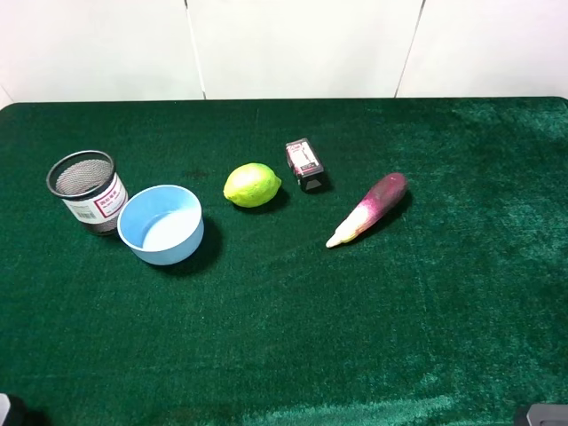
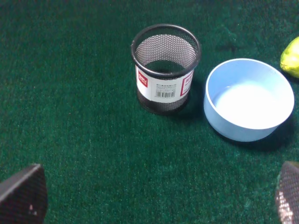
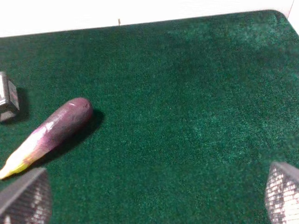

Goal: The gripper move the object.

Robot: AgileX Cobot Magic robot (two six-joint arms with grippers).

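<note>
The object (image 1: 304, 164) lay upper centre, untouched; left gripper (image 2: 154, 198) and right gripper (image 3: 154, 196) were spread wide, holding nothing.

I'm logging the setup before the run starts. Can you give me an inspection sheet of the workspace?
Surface: green felt table, no spills seen.
Job's things: small black box with a red-and-white label, lying free between lime and eggplant-like vegetable.
Clutter: mesh pen cup upright beside blue bowl; both look empty.
Grippers: left gripper and right gripper open, holding nothing.
Cables: nothing seen.
Surroundings: white wall panels behind the table.
</note>
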